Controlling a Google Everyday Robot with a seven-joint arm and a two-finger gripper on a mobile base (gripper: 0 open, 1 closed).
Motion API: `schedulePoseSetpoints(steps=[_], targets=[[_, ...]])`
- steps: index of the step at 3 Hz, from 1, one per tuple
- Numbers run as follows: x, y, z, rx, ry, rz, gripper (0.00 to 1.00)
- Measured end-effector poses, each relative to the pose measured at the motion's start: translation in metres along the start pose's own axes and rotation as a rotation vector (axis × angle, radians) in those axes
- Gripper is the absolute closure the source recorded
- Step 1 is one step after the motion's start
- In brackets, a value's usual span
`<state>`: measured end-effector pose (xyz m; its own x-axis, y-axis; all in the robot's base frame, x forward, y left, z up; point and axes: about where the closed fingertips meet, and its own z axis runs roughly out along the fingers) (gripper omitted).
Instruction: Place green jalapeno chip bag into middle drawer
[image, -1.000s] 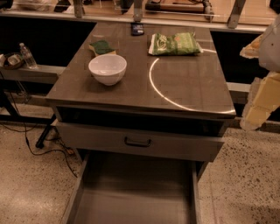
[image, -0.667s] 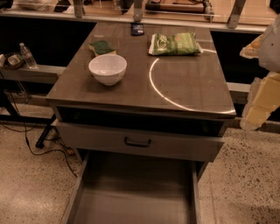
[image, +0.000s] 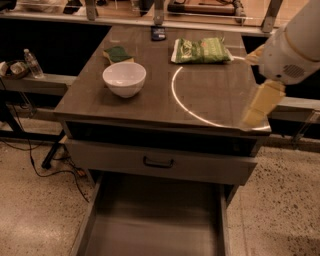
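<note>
One table. One drawer closed, one open, low in front. One end effector over the table's right edge; grip open. One bag, green, crinkly, white-lettered, lying flat at table rear. One bowl. One sponge.

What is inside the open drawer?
The middle drawer shows only bare floor; its rear is hidden under the drawer front. The gripper hangs at the table's right edge.

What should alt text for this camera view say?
A crinkly green foil chip bag lies at the back of a brown cabinet top; the robot's cream gripper hangs at its right edge. Below, a grey metal drawer stands open.
</note>
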<state>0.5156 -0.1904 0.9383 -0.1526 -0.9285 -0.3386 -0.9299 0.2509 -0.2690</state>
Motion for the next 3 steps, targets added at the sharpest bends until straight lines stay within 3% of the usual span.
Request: schedulePoseSetpoints(steps=[1, 2, 3], targets=[[-0.022, -0.046, 0.047, 0.049, -0.093, -0.003, 0.00], [-0.044, -0.115, 0.068, 0.164, -0.202, 0.024, 0.00], [-0.053, -0.156, 0.048, 0.252, -0.269, 0.061, 0.00]])
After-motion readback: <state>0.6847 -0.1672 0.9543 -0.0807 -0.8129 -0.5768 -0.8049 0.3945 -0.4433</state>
